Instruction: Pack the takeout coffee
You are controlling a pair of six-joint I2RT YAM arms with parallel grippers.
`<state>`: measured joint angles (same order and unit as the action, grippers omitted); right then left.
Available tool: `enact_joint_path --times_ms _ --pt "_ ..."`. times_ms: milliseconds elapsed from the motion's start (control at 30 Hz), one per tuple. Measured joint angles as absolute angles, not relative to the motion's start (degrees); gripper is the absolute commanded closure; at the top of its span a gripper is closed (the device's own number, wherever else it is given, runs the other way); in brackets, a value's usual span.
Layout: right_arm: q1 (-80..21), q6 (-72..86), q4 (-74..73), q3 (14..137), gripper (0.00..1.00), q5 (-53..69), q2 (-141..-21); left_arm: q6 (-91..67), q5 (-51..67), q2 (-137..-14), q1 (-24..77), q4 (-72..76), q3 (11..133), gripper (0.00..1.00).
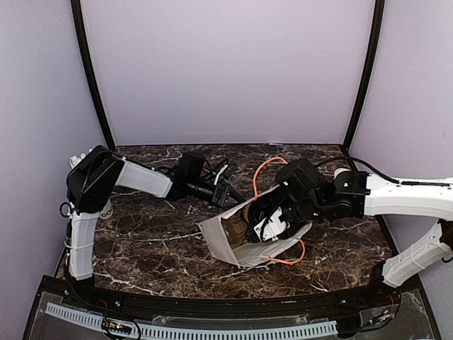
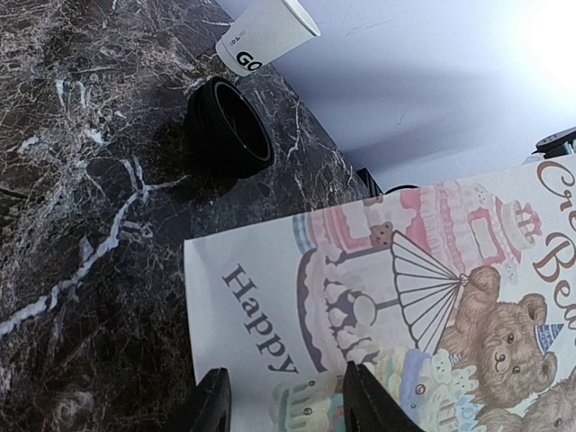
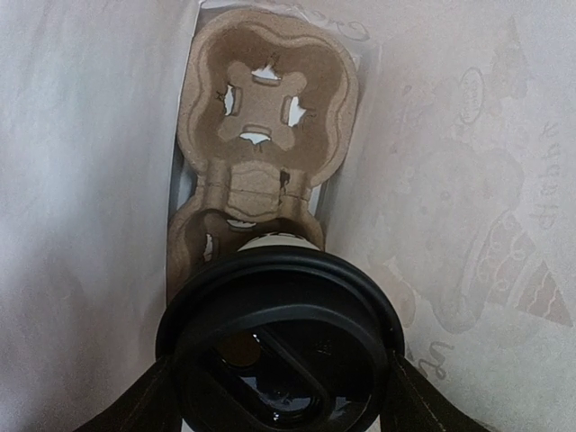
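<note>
The right tool [image 3: 279, 405] is reaching into the paper bag [image 1: 219, 244], which is standing upright on the counter [image 1: 141, 227]. It is clamping the takeout coffee [image 3: 279, 297] by its black lid over the cardboard carrier [image 3: 265, 99], probably to seat it in the pocket below it. The left tool [image 2: 290, 396] is standing half-spread at the bag's printed side; I cannot tell whether it is pinching paper.
</note>
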<state>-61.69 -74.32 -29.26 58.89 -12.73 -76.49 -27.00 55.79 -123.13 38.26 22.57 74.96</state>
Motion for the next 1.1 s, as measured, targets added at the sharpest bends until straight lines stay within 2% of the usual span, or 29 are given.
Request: enact_joint_path --times_ms 733,1100 --pt "-61.19 -72.66 -30.17 59.18 0.54 -10.39 -77.73 -25.19 55.94 -123.24 38.28 20.05 75.33 0.56" --pt "-60.73 -71.44 -35.57 62.98 0.54 -8.25 -80.05 -24.36 55.94 -123.68 38.50 19.33 75.61 0.56"
